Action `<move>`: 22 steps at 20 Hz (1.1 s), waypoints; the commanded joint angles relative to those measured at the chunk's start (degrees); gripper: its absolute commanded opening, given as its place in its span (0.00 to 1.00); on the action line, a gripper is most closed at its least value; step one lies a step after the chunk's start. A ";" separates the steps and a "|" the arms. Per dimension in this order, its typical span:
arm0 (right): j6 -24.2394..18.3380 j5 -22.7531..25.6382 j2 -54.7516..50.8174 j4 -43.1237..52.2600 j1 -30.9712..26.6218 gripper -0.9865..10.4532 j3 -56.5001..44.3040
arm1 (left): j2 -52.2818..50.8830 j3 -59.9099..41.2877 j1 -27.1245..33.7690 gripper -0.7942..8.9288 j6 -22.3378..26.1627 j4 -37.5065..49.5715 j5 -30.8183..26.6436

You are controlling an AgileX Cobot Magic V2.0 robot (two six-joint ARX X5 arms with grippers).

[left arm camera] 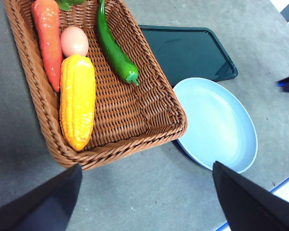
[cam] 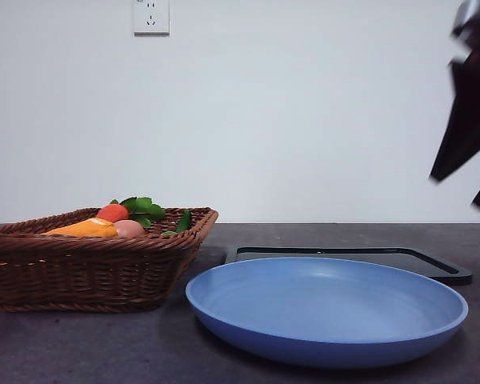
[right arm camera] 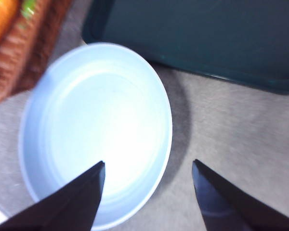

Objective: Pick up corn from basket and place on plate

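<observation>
The ridged orange-yellow corn (left arm camera: 77,101) lies lengthwise in the brown wicker basket (left arm camera: 149,130), beside a carrot and an egg. From the front only its top (cam: 84,229) shows over the basket's rim (cam: 80,272). The light blue plate (cam: 328,320) sits bare just right of the basket. My left gripper (left arm camera: 147,166) hangs open, high above the basket's near edge and the plate (left arm camera: 216,125), with nothing in it. My right gripper (right arm camera: 148,162) is open too, over the edge of the plate (right arm camera: 96,125). It shows as dark jaws (cam: 456,190) at the front view's upper right.
In the basket with the corn are a red-orange carrot (left arm camera: 48,38), a pale pink egg (left arm camera: 74,41) and a long green pepper (left arm camera: 114,50) with leaves. A flat black tray (left arm camera: 188,50) lies behind the plate. The table is dark grey.
</observation>
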 commanded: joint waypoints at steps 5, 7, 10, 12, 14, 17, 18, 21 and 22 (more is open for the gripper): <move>0.35 0.24 13.81 4.48 3.26 0.34 1.01 | 0.31 1.18 -0.02 0.54 0.26 0.63 0.33; 0.35 0.31 17.00 5.66 4.24 0.32 1.01 | 0.31 1.18 -0.02 0.54 0.26 0.61 0.33; 0.35 0.26 20.02 6.12 5.01 0.28 1.01 | 0.31 1.18 -0.02 0.54 0.26 0.61 0.33; 0.33 0.28 21.53 6.49 5.60 0.24 1.01 | 0.31 1.18 -0.02 0.54 0.26 0.63 0.33; 0.33 0.28 22.12 6.51 5.84 0.19 1.01 | 0.31 1.18 -0.02 0.54 0.24 0.63 0.33; 0.35 0.26 22.18 6.60 6.03 0.11 1.01 | 0.31 1.18 -0.02 0.54 0.26 0.66 0.33; 0.35 0.28 22.18 6.67 6.03 0.08 1.01 | 0.31 1.18 -0.02 0.54 0.28 0.68 0.33; 0.42 0.28 22.18 6.64 6.01 0.09 1.01 | 0.39 1.18 -0.07 0.54 0.28 0.79 0.31; 0.44 0.28 22.16 6.64 6.01 0.09 1.01 | 0.52 1.18 -0.07 0.54 0.26 0.85 0.31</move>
